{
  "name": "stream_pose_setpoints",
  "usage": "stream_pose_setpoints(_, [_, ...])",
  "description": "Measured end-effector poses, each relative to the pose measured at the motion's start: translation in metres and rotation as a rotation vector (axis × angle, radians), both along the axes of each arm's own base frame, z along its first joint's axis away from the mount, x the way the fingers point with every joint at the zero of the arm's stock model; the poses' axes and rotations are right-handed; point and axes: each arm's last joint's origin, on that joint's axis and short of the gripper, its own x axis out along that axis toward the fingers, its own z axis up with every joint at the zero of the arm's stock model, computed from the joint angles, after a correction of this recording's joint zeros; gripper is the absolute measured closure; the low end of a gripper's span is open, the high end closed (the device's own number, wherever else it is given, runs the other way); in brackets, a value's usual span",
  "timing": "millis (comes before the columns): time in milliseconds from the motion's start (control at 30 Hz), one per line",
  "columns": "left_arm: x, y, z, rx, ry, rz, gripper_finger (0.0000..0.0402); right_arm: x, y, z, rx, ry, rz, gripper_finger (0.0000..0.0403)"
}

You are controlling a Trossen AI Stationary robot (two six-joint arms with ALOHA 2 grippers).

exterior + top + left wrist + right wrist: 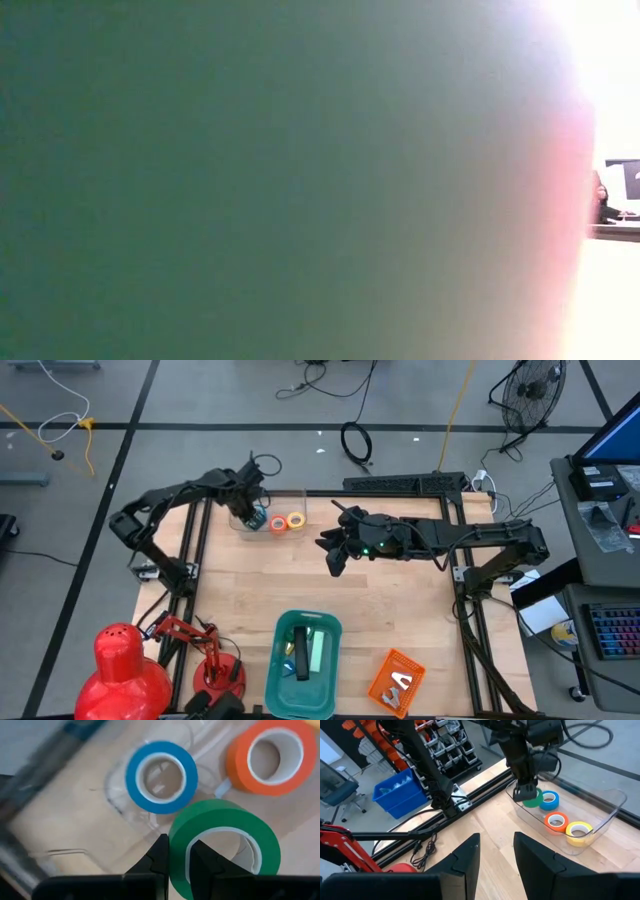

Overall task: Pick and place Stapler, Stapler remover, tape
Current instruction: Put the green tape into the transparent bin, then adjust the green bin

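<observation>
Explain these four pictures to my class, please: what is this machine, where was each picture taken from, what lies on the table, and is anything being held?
This is a robot with two dark arms at a wooden table. Each arm ends in a two-fingered hand. One picture looks straight down from above. One sits at table height, but something close blocks it, so it shows almost nothing. The other two come from small cameras on each wrist.

The left hand is shut on the wall of a green tape roll, lifting it in a clear tray. Blue tape, orange tape and yellow tape lie in that tray. The right hand hangs open over the table's middle, holding nothing.

Nearer the front lie a green bin with items inside and an orange basket.
</observation>
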Motion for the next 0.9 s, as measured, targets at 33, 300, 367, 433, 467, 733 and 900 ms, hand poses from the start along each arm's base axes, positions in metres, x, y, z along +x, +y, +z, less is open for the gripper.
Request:
stream_pose_setpoints(33, [0.001, 0.0, -0.003, -0.011, 0.011, -0.008, 0.0364, 0.0, 0.0, 0.0, 0.0, 0.0, 0.0, 0.0289])
stream_pose_setpoints(300, [0.015, -0.003, -0.026, -0.071, 0.07, -0.052, 0.0364, 0.0, 0.0, 0.0, -0.005, 0.002, 0.001, 0.0289])
stream_pose_setpoints(367, [0.017, -0.003, -0.03, -0.091, 0.075, -0.059, 0.0364, 0.0, 0.0, 0.0, -0.006, 0.002, 0.001, 0.0289])
stream_pose_setpoints(433, [0.018, -0.004, -0.033, -0.109, 0.078, -0.061, 0.0358, 0.0, 0.0, 0.0, -0.007, 0.002, 0.001, 0.0289])
stream_pose_setpoints(467, [0.018, -0.004, -0.034, -0.113, 0.081, -0.06, 0.0348, 0.0, 0.0, 0.0, -0.007, 0.002, 0.001, 0.0289])
stream_pose_setpoints(733, [0.018, -0.004, -0.034, -0.105, 0.099, -0.05, 0.0255, 0.0, 0.0, 0.0, -0.011, 0.004, 0.003, 0.0289])
stream_pose_setpoints(900, [0.017, -0.005, -0.034, -0.113, 0.108, -0.05, 0.0235, 0.0, 0.0, 0.0, -0.011, 0.004, 0.003, 0.0289])
